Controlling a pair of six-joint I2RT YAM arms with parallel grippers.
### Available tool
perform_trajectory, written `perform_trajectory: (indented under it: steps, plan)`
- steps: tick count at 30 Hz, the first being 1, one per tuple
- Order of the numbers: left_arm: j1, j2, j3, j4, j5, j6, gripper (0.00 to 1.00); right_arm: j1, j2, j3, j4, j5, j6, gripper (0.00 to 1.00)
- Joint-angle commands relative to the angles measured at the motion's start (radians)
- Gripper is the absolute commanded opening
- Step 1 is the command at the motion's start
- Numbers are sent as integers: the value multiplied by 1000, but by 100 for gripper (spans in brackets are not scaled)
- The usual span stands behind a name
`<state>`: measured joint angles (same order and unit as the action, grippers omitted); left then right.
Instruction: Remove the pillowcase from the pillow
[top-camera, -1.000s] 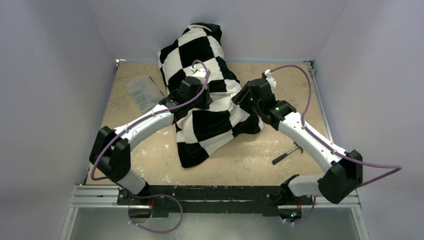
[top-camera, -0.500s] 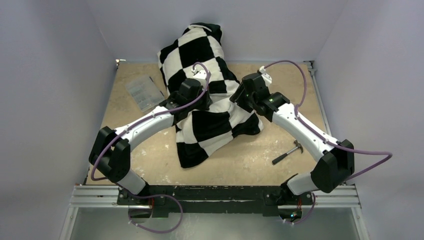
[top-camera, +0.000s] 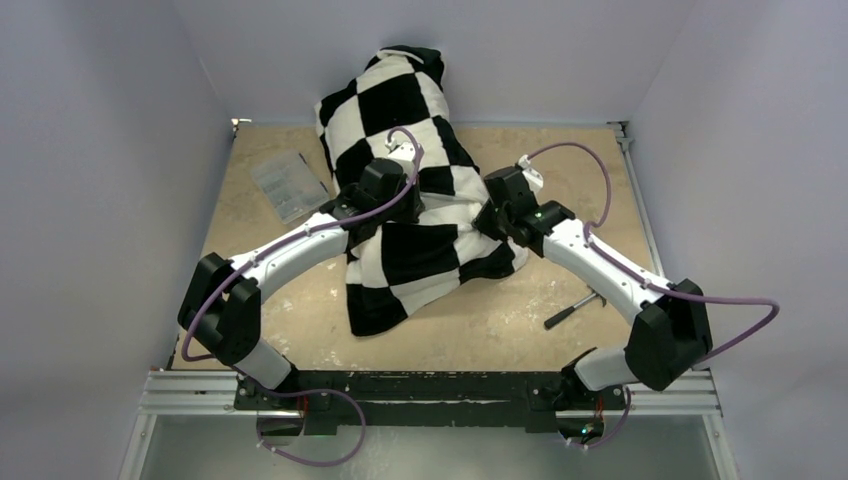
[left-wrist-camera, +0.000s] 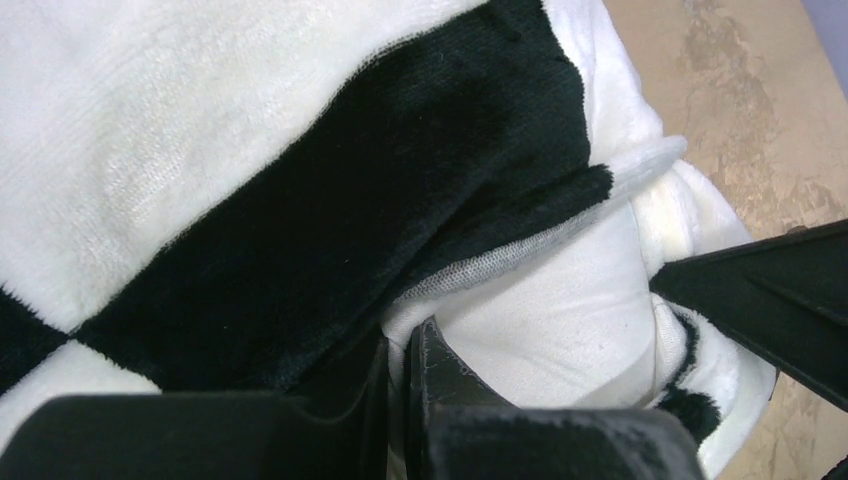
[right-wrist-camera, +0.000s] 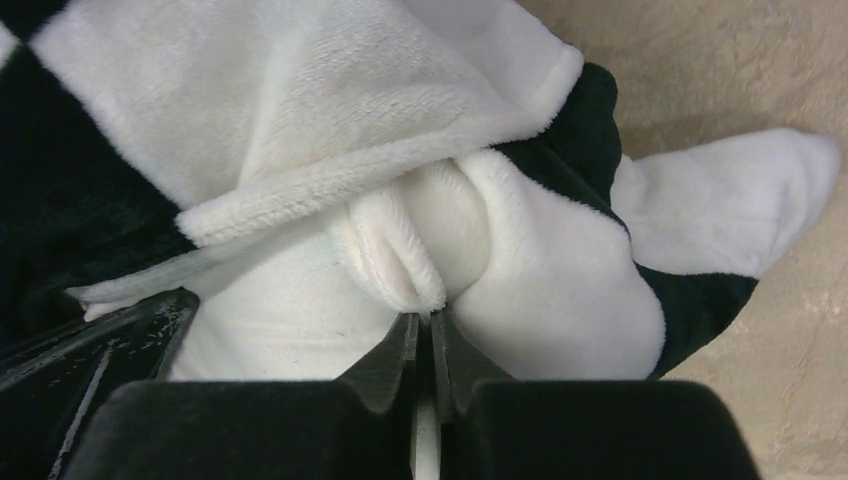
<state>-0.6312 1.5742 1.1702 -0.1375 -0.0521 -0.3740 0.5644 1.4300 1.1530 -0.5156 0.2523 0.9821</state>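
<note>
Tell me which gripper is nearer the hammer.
Right. The right gripper grips the pillowcase on its right side, up and left of the hammer; the left gripper is farther left, across the pillowcase.

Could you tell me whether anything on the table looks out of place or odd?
Yes: a hammer lies on the table beside the right arm, and a clear plastic packet sits at the far left; neither suits bedding work. The pillowcase is bunched at its middle, its far end propped against the back wall.

We've got pillowcase (top-camera: 420, 250) mid table (top-camera: 480, 320), pillow (left-wrist-camera: 560, 320) in it; packet (top-camera: 288, 185) to its L, hammer (top-camera: 575, 310) to its R-front.
</note>
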Motion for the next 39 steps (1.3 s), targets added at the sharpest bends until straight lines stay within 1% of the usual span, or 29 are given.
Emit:
perform_trajectory:
  steps: [1, 2, 9, 13, 15, 22, 25, 27, 28, 30, 33, 35, 39]
  plan:
    - [52, 3, 21, -94, -120, 44, 0, 2, -56, -107, -60, -14, 52, 2]
    - [67, 0, 24, -100, -121, 37, 0, 0, -71, -132, -57, -10, 66, 0]
    - [197, -35, 65, -147, -128, 14, 0, -4, -145, -261, -68, -7, 185, 0]
    - [267, -31, 110, -171, -122, -22, 0, -4, -188, -311, -48, -38, 201, 0]
    - [285, -25, 138, -175, -102, -49, 0, -4, -201, -321, -35, -55, 205, 0]
    - [359, 18, 281, -191, -13, -149, 0, -4, -227, -323, -29, -45, 229, 0]
    - [369, 22, 327, -194, 19, -171, 0, -4, -244, -324, -8, -42, 226, 0]
    - [369, 24, 347, -199, 81, -174, 0, -4, -254, -328, 38, -45, 190, 0]
    - [367, 24, 352, -204, 121, -177, 3, -4, -261, -338, 73, -74, 167, 0]
    - [356, 24, 358, -235, 171, -178, 18, -4, -273, -367, 166, -150, 116, 0]
    - [301, 20, 378, -321, 150, -135, 43, -3, -273, -373, 196, -183, 101, 0]
    - [246, 19, 397, -382, 100, -107, 51, -4, -270, -361, 191, -163, 95, 0]
    - [124, 32, 453, -461, 6, -89, 58, -4, -278, -346, 211, -146, 76, 0]
